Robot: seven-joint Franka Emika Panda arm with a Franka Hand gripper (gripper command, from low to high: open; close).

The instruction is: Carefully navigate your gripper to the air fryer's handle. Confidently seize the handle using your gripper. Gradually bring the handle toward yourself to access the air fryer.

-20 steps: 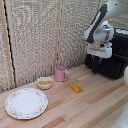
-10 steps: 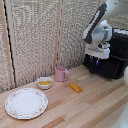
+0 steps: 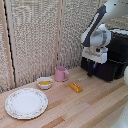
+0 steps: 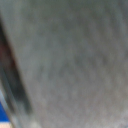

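Note:
The air fryer [image 3: 118,50] is a big matte black box at the exterior view's right, on the wooden table. My gripper [image 3: 91,70] hangs from its white boxy end piece right against the fryer's front panel, dark fingers pointing down. The handle is between the gripper's fingers in the exterior view. The wrist view is filled by a blurred dark grey surface [image 4: 70,60], very close, with a sliver of blue at one corner. The fingers are shut on the handle.
A pink mug [image 3: 61,74] stands on the exterior view's left of the fryer. Near it are a small bowl with yellow contents [image 3: 45,83], a yellow-orange piece [image 3: 75,87] and a flowered plate [image 3: 26,103]. A reed screen [image 3: 35,35] stands behind.

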